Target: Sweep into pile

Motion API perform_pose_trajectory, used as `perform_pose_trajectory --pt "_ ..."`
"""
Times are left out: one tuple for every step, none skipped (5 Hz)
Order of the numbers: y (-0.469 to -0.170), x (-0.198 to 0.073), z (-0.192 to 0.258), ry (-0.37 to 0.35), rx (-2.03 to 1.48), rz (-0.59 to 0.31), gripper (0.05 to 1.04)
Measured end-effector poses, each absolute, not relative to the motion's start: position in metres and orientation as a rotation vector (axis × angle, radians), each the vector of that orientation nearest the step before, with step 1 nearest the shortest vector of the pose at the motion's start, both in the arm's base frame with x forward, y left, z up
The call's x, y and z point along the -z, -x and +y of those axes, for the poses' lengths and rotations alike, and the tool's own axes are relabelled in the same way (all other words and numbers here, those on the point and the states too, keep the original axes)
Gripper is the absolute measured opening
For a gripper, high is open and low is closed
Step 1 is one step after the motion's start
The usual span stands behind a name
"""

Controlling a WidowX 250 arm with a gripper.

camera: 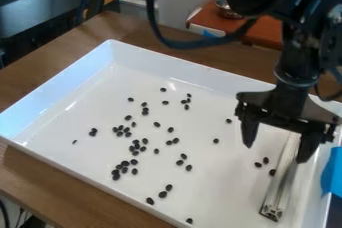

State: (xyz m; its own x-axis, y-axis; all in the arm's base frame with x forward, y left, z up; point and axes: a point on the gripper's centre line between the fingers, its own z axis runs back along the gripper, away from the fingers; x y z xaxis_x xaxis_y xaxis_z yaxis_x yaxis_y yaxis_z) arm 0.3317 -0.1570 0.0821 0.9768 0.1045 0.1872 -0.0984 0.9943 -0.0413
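Note:
The gripper [275, 153] is over the right part of the white tray, its two fingers spread wide apart. A long, narrow silver-white bar [280, 177] lies in the tray close to its right side; its upper end is near the right finger, and its lower end points to the front. Many small black beans [157, 124] are scattered over the middle of the tray, some in loose clusters, such as the one around the beans [125, 163] at the lower left. A few beans [258, 164] are just left of the bar, below the gripper.
The white tray [60, 106] has raised walls and stands on a brown wooden table [40, 171]. Something blue [332, 172] is at the tray's right edge. Behind the table, a metal bowl [227, 8] stands on a reddish-orange surface [262, 31]. A dark cable loops beside the arm.

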Motion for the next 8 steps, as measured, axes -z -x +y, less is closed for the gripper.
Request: perform_pose_trajectory --pt "-0.330 -0.082 -0.159 0.036 -0.116 -0.187 0.999" --pt "-0.329 -0.082 -0.162 0.032 -0.125 -0.191 0.999" --pt "-0.329 -0.082 -0.162 0.026 -0.139 -0.196 0.999" --pt "-0.328 -0.075 -0.163 0.010 -0.144 -0.184 0.945" --pt "-0.329 -0.075 -0.164 0.013 -0.144 -0.194 0.666" --pt "-0.330 -0.072 -0.162 0.010 -0.146 -0.210 0.370" --pt "-0.330 -0.069 -0.158 0.003 -0.139 -0.229 0.325" --pt "-0.333 -0.069 -0.153 0.008 -0.145 -0.249 0.325"
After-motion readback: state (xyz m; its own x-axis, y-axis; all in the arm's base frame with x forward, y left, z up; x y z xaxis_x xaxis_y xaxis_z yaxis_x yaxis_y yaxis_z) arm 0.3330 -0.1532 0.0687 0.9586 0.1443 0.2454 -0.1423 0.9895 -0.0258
